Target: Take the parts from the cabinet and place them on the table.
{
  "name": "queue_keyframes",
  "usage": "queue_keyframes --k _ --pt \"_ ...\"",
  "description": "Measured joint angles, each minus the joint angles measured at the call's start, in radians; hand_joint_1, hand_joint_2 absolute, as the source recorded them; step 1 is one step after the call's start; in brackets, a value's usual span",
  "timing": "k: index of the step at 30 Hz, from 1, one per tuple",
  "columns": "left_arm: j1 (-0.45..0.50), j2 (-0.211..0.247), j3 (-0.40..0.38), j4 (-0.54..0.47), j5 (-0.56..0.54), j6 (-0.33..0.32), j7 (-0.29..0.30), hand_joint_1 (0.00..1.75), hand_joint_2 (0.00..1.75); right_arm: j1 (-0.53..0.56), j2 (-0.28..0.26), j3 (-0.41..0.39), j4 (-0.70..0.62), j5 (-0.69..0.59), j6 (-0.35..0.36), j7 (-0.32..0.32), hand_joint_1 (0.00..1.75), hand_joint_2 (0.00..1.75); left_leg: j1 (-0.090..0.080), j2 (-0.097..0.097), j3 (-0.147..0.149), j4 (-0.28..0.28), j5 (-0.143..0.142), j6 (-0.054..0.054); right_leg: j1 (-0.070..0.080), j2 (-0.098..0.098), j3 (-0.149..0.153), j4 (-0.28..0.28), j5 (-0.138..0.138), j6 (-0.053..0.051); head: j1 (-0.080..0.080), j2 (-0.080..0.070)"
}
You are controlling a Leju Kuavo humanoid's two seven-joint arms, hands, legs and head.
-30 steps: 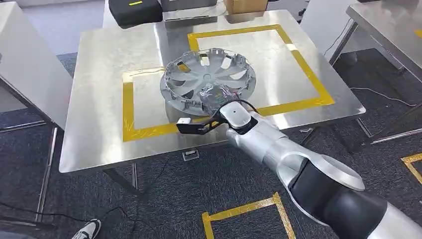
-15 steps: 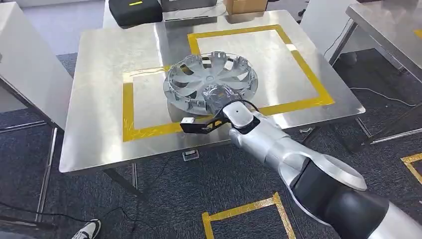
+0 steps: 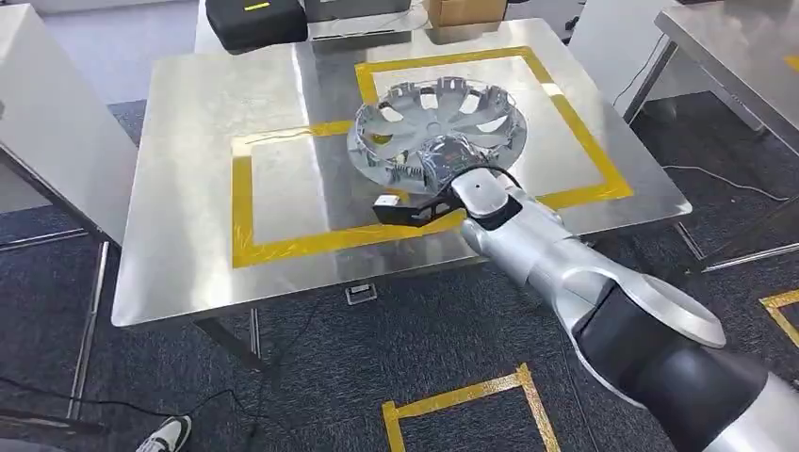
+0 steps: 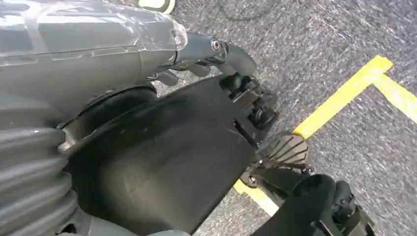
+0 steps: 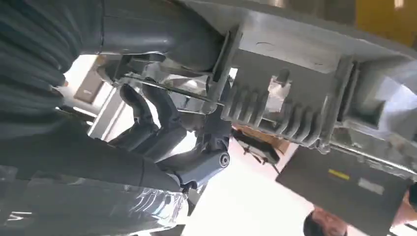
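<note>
Head view. I have the right hand (image 3: 435, 185) out over the steel desk (image 3: 188, 235), its fingers reaching over the near rim of the wheel cover (image 3: 438, 127), a silver spoked part. The cover sits over the yellow tape outline (image 3: 283, 247) where the two marked rectangles meet, its far side over the farther rectangle. It looks tipped, the near edge raised at my hand, though I cannot tell whether the far edge touches the desk. A black case (image 3: 254, 21) and a cardboard box (image 3: 462, 9) stand at the far end of the desk, well apart from the cover.

Left wrist view. The left hand (image 4: 221, 59) hangs beside the robot's body above dark carpet (image 4: 319, 39) crossed by a yellow floor line (image 4: 344, 93). Its fingers are curled in and I see nothing in them.

Right wrist view. From below, the right hand's thumb and dark fingers (image 5: 162, 123) are clamped on the ribbed rim of the wheel cover, thumb on one face, fingers on the other.

Progress, as I judge it: the part is out of the cabinet and over the desk, still being moved across it, so carrying is not done. Left to do: finish carrying it, lower it flat, let go, and draw the arm clear. No cabinet appears here, so I cannot say whether more parts wait.
</note>
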Motion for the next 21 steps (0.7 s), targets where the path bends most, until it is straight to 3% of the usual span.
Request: queue_keyframes --k 9,12,15,21 --pt "0.002 0.000 0.000 0.000 0.000 0.000 0.000 0.00 1.75 0.005 -0.042 0.000 0.001 0.003 0.009 0.013 1.75 1.75 0.000 0.003 0.000 0.000 0.000 0.000 0.000 0.000 0.000 0.000 0.000 0.000 0.000 0.000" --pt "0.002 0.000 0.000 0.000 0.008 0.005 -0.003 0.00 1.75 0.004 -0.054 0.000 0.001 0.014 0.018 0.073 1.75 1.75 0.000 0.002 0.000 0.000 0.000 0.000 0.000 -0.001 0.000 0.000 0.000 0.000 0.000 0.000" --pt "0.006 0.000 0.001 0.000 0.016 0.010 -0.003 0.00 1.75 -0.013 -0.091 -0.002 0.001 0.013 0.032 0.109 1.75 1.75 0.000 -0.004 -0.001 0.001 0.001 0.000 0.000 -0.005 0.000 0.000 0.000 0.000 0.000 0.000" --pt "0.015 0.003 0.001 0.001 0.018 0.015 -0.003 0.00 1.75 -0.027 -0.156 -0.009 -0.010 0.008 0.044 0.124 1.75 1.75 -0.001 0.001 -0.002 0.000 0.000 0.000 -0.001 -0.002 0.000 0.000 0.000 0.000 0.001 0.000"
